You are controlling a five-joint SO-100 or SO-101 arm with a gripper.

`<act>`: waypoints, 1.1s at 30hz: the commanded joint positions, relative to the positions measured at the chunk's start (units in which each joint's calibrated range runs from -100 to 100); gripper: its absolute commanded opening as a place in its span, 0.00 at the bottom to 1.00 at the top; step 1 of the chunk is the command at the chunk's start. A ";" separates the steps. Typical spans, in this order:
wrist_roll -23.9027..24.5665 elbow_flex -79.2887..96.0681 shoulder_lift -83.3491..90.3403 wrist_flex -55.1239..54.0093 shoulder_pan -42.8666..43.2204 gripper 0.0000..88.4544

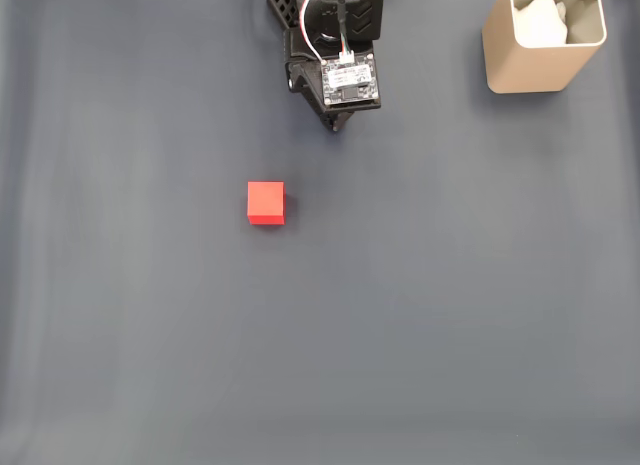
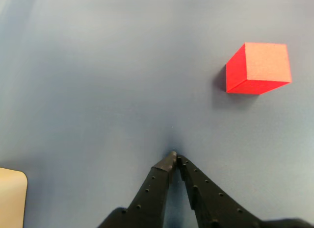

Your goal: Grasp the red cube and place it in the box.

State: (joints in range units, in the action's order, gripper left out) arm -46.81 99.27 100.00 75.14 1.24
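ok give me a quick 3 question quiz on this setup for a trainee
1. True or false: the red cube already sits inside the box.
2. In the wrist view, the gripper is: A) wide open, B) shut with nothing held, C) shut on the cube.
3. In the fixed view, which side of the arm is the box on?

Key: 1 false, it lies on the grey mat. 2 B. 3 The right, at the top corner.

Bare robot test bench: plain dark grey mat [image 1: 450,315], exposed arm circuit board [image 1: 349,82].
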 commanded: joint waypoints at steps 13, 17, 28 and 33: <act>0.34 0.18 0.00 -7.81 -0.14 0.00; 0.20 -1.73 -0.17 -14.21 -0.14 0.00; 1.17 -9.85 -3.55 -25.94 0.07 0.00; 1.56 -14.95 -6.92 -30.29 0.14 0.00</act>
State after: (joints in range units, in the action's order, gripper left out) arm -45.74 90.35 95.27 48.25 1.24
